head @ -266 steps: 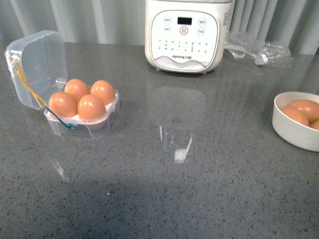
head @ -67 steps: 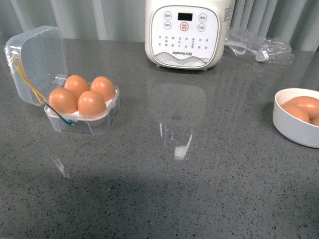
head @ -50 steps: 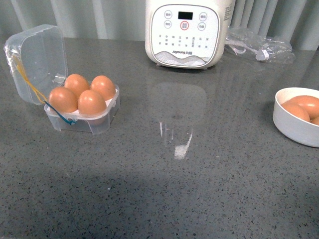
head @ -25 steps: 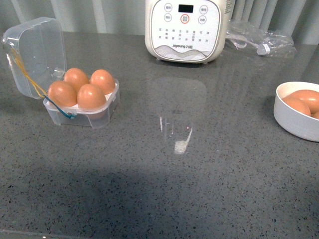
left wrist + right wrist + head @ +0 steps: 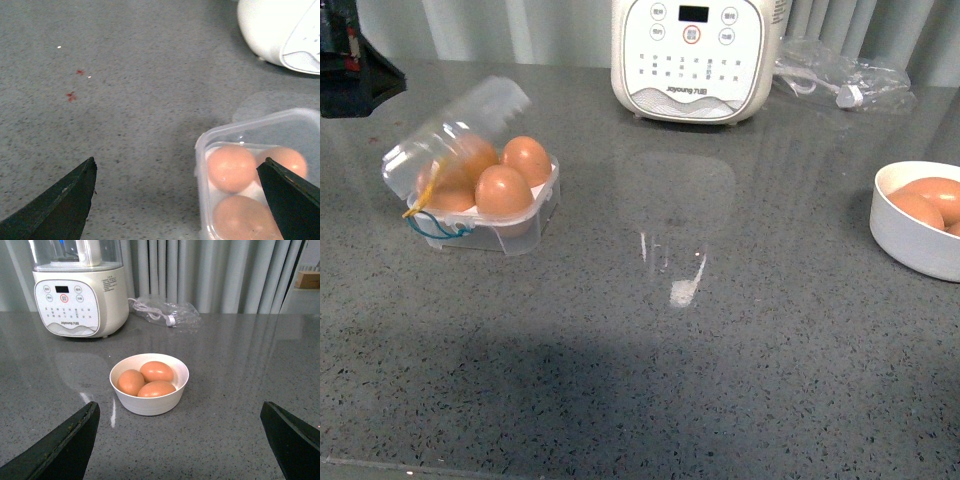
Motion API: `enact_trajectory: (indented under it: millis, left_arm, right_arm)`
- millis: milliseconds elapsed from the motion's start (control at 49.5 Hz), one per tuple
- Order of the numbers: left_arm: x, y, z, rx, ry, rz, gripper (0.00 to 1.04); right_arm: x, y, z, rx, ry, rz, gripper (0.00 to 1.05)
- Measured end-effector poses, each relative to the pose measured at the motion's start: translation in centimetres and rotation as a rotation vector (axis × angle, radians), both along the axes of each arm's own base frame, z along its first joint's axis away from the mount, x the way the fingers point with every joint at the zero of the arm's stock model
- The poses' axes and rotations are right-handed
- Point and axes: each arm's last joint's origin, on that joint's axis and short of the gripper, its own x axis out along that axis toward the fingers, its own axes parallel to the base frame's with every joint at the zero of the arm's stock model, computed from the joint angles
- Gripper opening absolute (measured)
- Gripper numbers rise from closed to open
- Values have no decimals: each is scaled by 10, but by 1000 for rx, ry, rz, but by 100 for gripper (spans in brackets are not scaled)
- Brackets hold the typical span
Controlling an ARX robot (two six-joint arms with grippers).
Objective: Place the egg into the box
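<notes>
A small clear plastic four-slot egg box [image 5: 510, 232] sits on the left part of a grey speckled stone tabletop [image 5: 720, 380]. All four slots are filled with eggs that look alike. A smooth orange-brown egg [image 5: 503, 190] with a soft shine stands upright in the near slot. A second egg [image 5: 527, 158] is just behind it, and the two others show dimly through the plastic. The box's hinged clear lid [image 5: 470, 120] is tilted partway over the eggs, neither upright nor shut, and looks blurred. A yellow elastic string [image 5: 427, 190] and a blue elastic string [image 5: 432, 229] hang at the box's left side.

A dark piece of the left arm [image 5: 350, 78] shows at the far left edge, beyond the box and apart from it. In the left wrist view the left gripper [image 5: 178, 160] has its two dark fingers spread wide, holding nothing, with the box rim and three eggs nearer one finger.

In the right wrist view the right gripper [image 5: 180, 404] is likewise spread wide and empty. It faces a round white bowl [image 5: 149, 402] that holds three more brown eggs [image 5: 156, 371]. That bowl stands to the right on the table, well apart from the box.

A cream-white kitchen appliance with a round-buttoned control panel [image 5: 692, 55] stands at the back, and a crumpled clear plastic bag [image 5: 840, 85] lies to its right.
</notes>
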Motion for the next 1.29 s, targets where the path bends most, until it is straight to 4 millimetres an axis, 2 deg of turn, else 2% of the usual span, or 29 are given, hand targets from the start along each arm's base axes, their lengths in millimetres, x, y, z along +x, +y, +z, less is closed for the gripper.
enact_trajectory:
  millis: [121,262,384,767,1090,1171,1292]
  left_arm:
    - [-6,-22,7,-35,-19,-66,98]
    - [-24,-45,2,-15,12,-175,98]
    - [-33,-50,1,12,30,-234,98]
    - [-46,-39,33,31,-10,-244,98]
    - [-64,-3,57,43,-61,-158,98]
    - [-73,9,62,43,-72,-132,98]
    - [-92,26,59,33,-46,-101,98]
  right_arm:
    - [0,0,0,0,0,0,97]
    - [0,0,0,0,0,0,97]
    - [0,0,0,0,0,0,97]
    - [0,0,0,0,0,0,97]
    - [0,0,0,0,0,0,97]
    - [0,0,0,0,0,0,97]
    - [0,0,0,0,0,0,97]
